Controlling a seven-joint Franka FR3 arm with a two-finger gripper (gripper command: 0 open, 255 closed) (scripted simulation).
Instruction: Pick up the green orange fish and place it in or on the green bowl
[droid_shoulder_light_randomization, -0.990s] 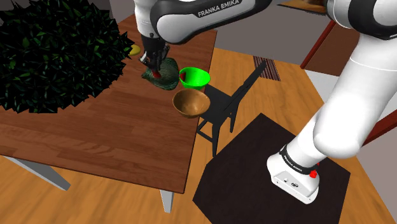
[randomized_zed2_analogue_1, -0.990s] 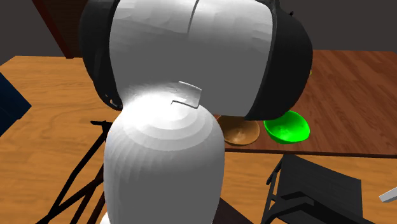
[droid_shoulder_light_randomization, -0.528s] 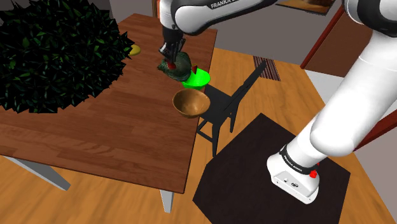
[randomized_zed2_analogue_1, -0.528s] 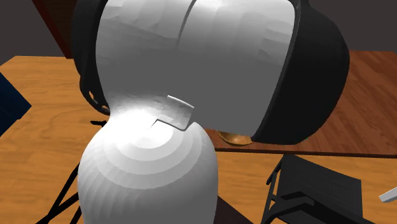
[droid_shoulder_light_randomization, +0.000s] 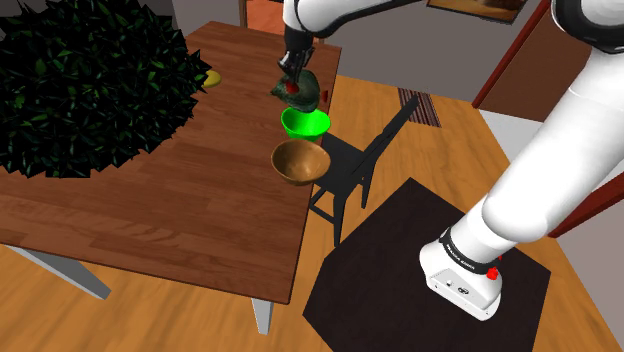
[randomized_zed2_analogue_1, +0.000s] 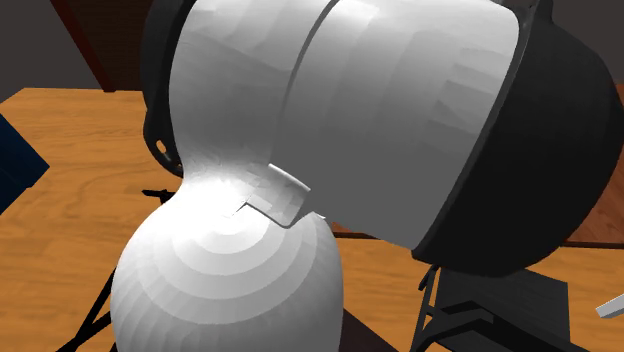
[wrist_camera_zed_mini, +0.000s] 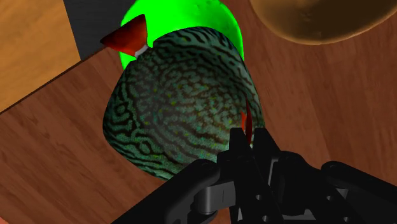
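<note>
Pick-up was done: fish (droid_shoulder_light_randomization: 299, 91) was off table (droid_shoulder_light_randomization: 150, 210), in air, clamped in hand (droid_shoulder_light_randomization: 291, 78). Fish hung just above bowl (droid_shoulder_light_randomization: 306, 124), apparently not touching it. In wrist view, fish body spread ahead of hand, with grip at its edge near red fin and green rim of bowl beyond it. Left to do, by judgement: lower fish, release it into bowl.

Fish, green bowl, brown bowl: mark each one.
Fish (wrist_camera_zed_mini: 184, 102): wrist view, patterned flank.
Green bowl (droid_shoulder_light_randomization: 306, 125): shoulder view, inner wall.
Brown bowl (droid_shoulder_light_randomization: 300, 163): shoulder view, inner wall.
</note>
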